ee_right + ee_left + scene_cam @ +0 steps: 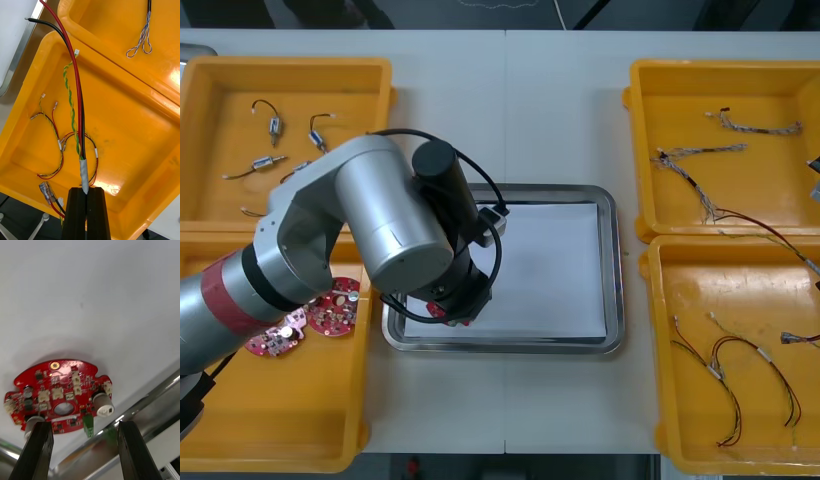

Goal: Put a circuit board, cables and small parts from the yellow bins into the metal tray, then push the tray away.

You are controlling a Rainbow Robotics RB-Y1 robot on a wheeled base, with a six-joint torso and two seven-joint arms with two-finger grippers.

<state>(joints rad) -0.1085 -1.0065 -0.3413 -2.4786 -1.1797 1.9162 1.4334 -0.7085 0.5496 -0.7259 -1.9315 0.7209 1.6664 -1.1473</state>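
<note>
A round red circuit board (56,397) lies flat on the white inside of the metal tray (150,405), near its front left corner (395,335). My left gripper (84,423) is open over it, and the board's edge (437,310) reaches between the two fingers. In the front view the left gripper (458,305) hangs low above that corner. My right gripper (87,189) is shut on the taped middle of a red and black cable (77,93) with a green and yellow twisted strand, held above the near right yellow bin (123,123).
More red boards (330,308) lie in the near left bin and small metal parts (275,125) in the far left bin. Blue and white cables (755,127) lie in the far right bin, red and yellow cables (740,380) in the near right bin.
</note>
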